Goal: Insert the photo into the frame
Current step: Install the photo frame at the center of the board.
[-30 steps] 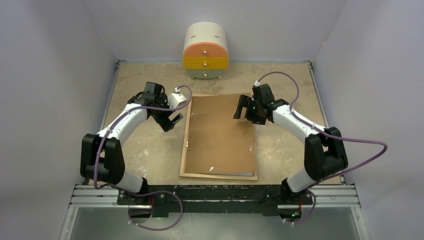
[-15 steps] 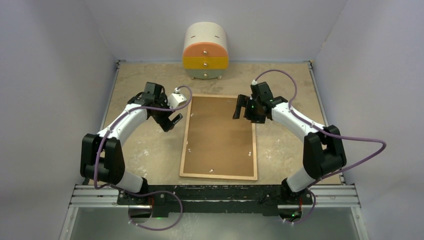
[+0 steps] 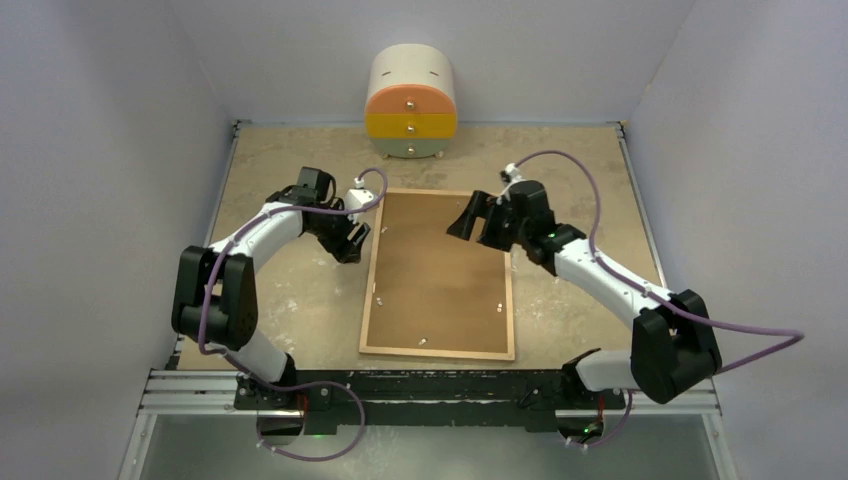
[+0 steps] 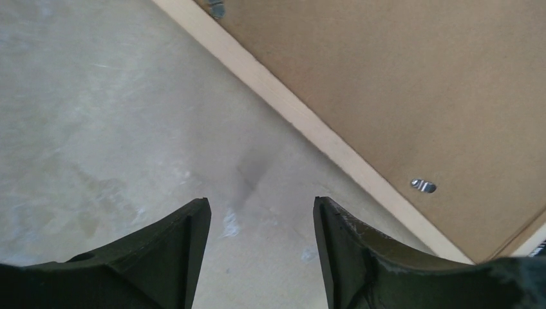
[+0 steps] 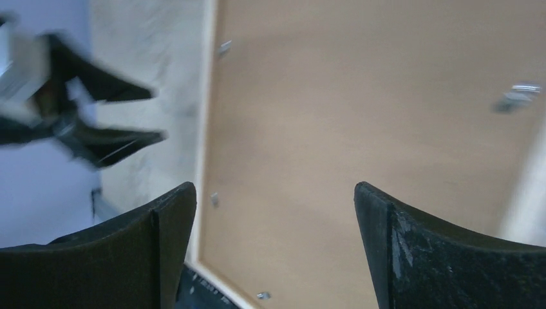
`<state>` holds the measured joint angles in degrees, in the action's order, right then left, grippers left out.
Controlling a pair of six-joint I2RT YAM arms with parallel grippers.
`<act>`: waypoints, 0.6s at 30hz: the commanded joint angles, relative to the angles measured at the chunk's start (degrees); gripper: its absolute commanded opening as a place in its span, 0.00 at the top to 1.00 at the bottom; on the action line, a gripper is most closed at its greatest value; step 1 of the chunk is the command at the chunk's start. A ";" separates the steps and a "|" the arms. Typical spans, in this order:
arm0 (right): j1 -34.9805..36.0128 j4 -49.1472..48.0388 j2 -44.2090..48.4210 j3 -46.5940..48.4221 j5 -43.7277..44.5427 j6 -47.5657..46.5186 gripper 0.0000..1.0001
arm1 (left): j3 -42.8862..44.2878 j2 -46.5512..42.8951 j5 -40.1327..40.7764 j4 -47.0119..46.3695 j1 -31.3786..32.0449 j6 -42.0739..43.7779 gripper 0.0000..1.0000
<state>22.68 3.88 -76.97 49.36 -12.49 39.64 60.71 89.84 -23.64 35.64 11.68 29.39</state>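
Note:
The light wood frame [image 3: 368,295] lies flat in the middle of the table. A plain brown backing board [image 3: 440,275] fills it, with small metal tabs at its edges. The photo is hidden. My left gripper [image 3: 352,240] is open and empty, low over the table just left of the frame's upper left edge. The left wrist view shows its gripper [image 4: 262,212] over bare table, with the frame border [image 4: 309,125] and a tab [image 4: 423,186] to the right. My right gripper [image 3: 462,222] is open and empty above the board's top part. In the right wrist view its gripper [image 5: 275,193] is over the board [image 5: 360,116].
A round cream, orange and yellow drawer cabinet [image 3: 411,103] stands at the back centre, just beyond the frame. Grey walls close in the table on the left, right and back. A metal rail [image 3: 430,390] runs along the front edge.
The backing board, askew over the frame a second ago, now lies square inside it. My right gripper has moved left over the board's top. My left gripper has shifted slightly toward the frame.

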 commanded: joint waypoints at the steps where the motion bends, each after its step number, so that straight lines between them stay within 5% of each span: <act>1: 10.81 -10.99 -1.24 -0.57 -2.84 4.32 0.12 | 1.39 4.50 -9.41 -0.25 0.18 -6.08 0.41; 9: 26.24 -22.29 -9.86 -3.50 0.02 7.26 0.52 | -2.26 5.87 -15.81 -2.32 0.18 -10.25 0.48; 18: 32.68 -26.80 -19.75 -0.84 1.25 7.64 0.55 | -2.51 9.35 -17.52 -1.89 0.18 -10.14 0.63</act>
<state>53.95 -18.28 -94.80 46.44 -12.80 46.48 58.00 97.65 -37.93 34.33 11.68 20.03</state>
